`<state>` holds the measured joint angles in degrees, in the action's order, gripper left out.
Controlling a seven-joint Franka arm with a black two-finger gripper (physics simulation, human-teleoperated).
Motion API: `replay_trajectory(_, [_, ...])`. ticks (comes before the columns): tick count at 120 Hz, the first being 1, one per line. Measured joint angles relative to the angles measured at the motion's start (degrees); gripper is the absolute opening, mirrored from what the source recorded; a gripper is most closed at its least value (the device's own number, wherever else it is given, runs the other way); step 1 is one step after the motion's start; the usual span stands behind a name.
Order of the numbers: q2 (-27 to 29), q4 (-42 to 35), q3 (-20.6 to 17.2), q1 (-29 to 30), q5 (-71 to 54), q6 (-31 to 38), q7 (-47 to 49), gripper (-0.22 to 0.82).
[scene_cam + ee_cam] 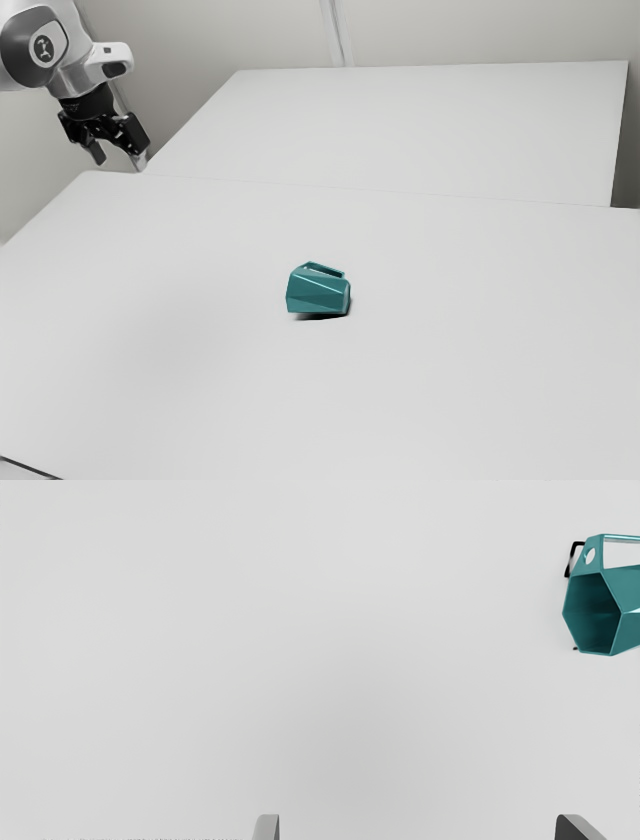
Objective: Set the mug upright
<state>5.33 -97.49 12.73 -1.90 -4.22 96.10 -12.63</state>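
Note:
At the exterior view's upper left, my gripper (120, 160) hangs well above the table and apart from the mug. The teal faceted mug (318, 292) lies on its side near the middle of the table, its handle on the upper side in that picture. In the wrist view the gripper (417, 827) is open, with nothing between its two fingertips. There the mug (592, 612) shows its open mouth and part of its handle, with its base end cut off by the picture's edge.
The white table (180, 380) spreads around the mug. Behind it is another white surface (420, 130), with pale walls beyond. A dark line crosses the exterior view's lower left corner.

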Motion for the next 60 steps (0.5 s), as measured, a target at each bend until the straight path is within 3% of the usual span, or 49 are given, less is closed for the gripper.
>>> replay_trajectory(46, [0.53,-1.39,-0.4,0.14,0.75,0.11,4.36,0.6])
replay_trajectory(60, [-1.15,-1.66,-0.29,0.61,6.84,0.47,5.22,0.6])
